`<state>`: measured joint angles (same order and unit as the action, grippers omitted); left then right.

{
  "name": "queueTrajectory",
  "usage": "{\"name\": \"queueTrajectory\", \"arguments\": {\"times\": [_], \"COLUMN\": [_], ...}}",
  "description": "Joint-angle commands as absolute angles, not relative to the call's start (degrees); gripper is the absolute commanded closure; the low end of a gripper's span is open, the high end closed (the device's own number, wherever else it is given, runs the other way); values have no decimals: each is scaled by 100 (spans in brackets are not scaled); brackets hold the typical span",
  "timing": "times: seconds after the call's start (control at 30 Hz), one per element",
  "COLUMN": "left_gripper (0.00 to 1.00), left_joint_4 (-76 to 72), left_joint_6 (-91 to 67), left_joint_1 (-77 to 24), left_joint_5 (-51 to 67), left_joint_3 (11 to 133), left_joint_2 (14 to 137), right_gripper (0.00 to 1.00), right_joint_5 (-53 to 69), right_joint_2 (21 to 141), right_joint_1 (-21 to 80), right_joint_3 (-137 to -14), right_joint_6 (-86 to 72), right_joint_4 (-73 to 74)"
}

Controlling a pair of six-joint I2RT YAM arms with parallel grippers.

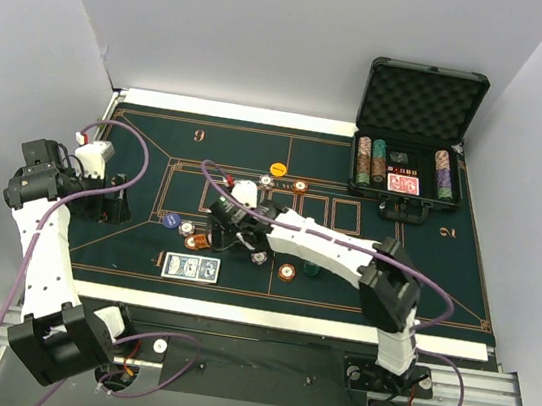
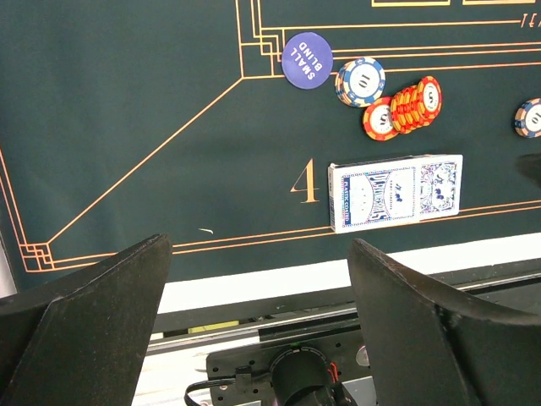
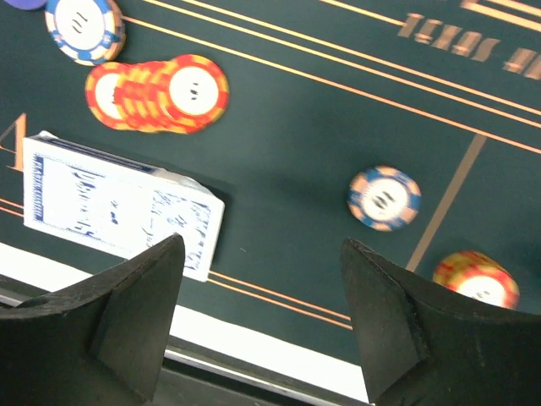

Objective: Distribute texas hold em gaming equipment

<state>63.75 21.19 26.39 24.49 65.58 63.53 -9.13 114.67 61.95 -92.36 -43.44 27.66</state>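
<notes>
Blue-backed playing cards [image 1: 190, 267] lie in a short row near the table's front edge, seen too as cards [image 2: 395, 191] and cards [image 3: 118, 207]. Just behind them sit fanned orange-red chips [image 2: 404, 106], a blue-white chip stack [image 2: 361, 81] and a round blue "small blind" button [image 2: 307, 59]. A single blue-orange chip [image 3: 385, 197] and an orange-yellow chip [image 3: 475, 279] lie to the right. My right gripper [image 3: 262, 245] hovers open above the felt just right of the cards, holding nothing. At the far left my left gripper [image 2: 260, 245] is wide open and empty, well away from the chips.
An open black foam-lined case [image 1: 417, 133] at the back right holds chip rows and a red deck. An orange button [image 1: 278, 170] and two chips [image 1: 299, 186] lie mid-table, and a teal chip [image 1: 312, 267] lies under the right arm. A white strip [image 1: 236, 311] edges the felt in front.
</notes>
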Motion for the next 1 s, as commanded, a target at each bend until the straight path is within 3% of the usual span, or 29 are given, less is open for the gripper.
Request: {"name": "queueTrajectory", "arguments": {"times": [0.0,0.5,0.97], "left_gripper": [3,4,4], "left_joint_4": [6416,6486,6574], "left_joint_6": [2171,2162,2171], "left_joint_1": [2681,2681,2681], "left_joint_5": [2663,2716,2690], "left_joint_3": [6583,6653,6794], "left_joint_2": [6214,6240,6258], "right_gripper": [30,23,25], "right_joint_5": [-1836,-2821,-2356], "right_joint_2": [10566,9774,9799], "right_joint_1": [6144,6038,6126], "right_joint_3": [-8526,-6689,-5774], "right_joint_6": [-4342,-5440,-5713], "right_joint_4": [3085,2954,2180]}}
